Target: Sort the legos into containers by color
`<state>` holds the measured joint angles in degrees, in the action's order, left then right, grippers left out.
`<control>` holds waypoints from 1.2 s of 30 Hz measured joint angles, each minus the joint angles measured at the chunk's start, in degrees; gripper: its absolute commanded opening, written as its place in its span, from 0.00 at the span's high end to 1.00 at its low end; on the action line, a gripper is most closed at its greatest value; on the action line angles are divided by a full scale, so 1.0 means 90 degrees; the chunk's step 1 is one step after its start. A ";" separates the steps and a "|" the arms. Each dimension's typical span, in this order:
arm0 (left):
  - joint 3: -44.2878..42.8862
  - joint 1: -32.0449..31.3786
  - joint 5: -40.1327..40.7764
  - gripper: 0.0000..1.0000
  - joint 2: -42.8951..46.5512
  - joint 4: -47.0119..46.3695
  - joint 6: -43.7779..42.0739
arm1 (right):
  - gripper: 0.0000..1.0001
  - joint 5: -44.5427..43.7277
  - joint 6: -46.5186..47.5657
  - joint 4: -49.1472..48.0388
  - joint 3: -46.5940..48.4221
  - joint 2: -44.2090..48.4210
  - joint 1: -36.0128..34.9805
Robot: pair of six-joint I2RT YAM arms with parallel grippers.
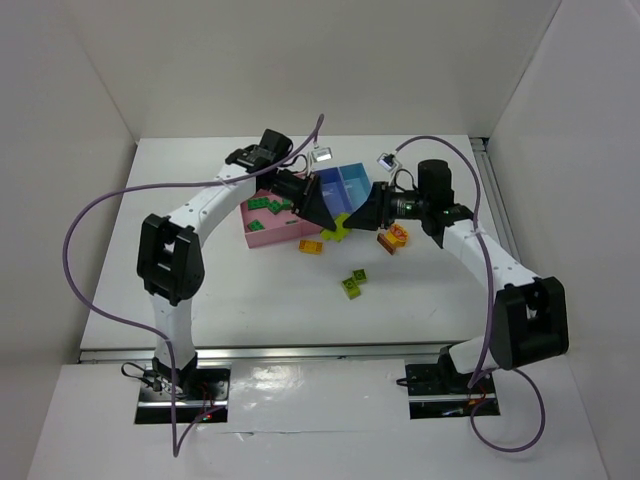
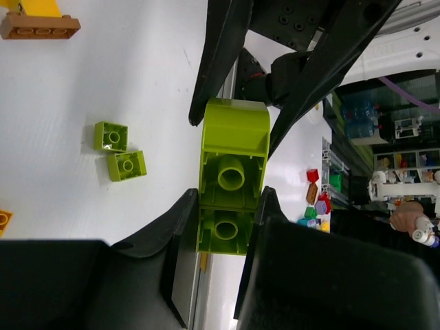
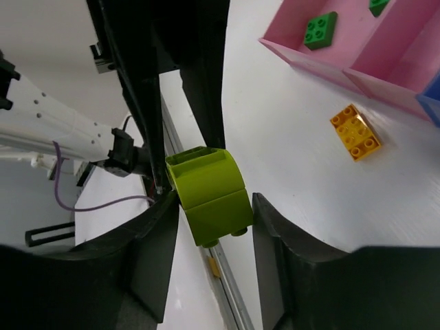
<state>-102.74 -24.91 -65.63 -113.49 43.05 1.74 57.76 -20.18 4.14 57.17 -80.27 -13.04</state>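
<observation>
Two pincers meet tip to tip just before the bins' [image 1: 262, 238] near edge. Left pincer [image 1: 325, 214] clamps and right pincer [image 1: 356, 222] closes on one lime stack [image 1: 340, 229], held above the surface [image 1: 420, 290]. Top view: orange brick [image 1: 311, 246] just beside, lime pair [image 1: 354, 284] nearer the bases. Right wrist and top view show green bricks [image 3: 321, 30] in the pink bin [image 3: 309, 58]. Left wrist and top view show a brown piece [image 2: 40, 26].

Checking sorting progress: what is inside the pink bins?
Dark green bricks, at least one in each pink bin. From above, the left gripper, holding a lime-green brick, covers part of the bins, so anything there is hidden.
</observation>
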 measured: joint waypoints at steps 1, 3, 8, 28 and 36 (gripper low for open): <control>0.0005 0.0022 -0.0027 1.00 0.0000 0.0000 0.0010 | 0.53 0.0017 -0.0046 -0.0085 0.0000 -0.0010 -0.0010; 0.0005 0.0083 -0.0117 1.00 0.0002 -0.0104 0.0056 | 0.52 0.0041 -0.0187 -0.0260 -0.0002 -0.0019 -0.0007; 0.0005 0.0160 -0.0197 1.00 0.0000 -0.0296 0.0338 | 0.69 0.0029 -0.0427 -0.0602 -0.0017 -0.0049 -0.0007; 0.0306 0.0529 -0.0073 1.00 0.0000 -0.1717 0.1508 | 0.83 -0.0517 -0.0374 -0.0549 -0.0022 -0.0070 0.0075; 0.0306 0.0784 0.0124 1.00 -0.0085 -0.2244 0.1911 | 0.83 -0.0500 -0.0338 -0.0335 -0.0024 -0.0228 0.0175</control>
<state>-99.98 -17.85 -64.51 -114.26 22.85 18.94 53.25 -23.22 1.13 56.95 -82.32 -11.46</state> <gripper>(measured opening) 0.287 0.466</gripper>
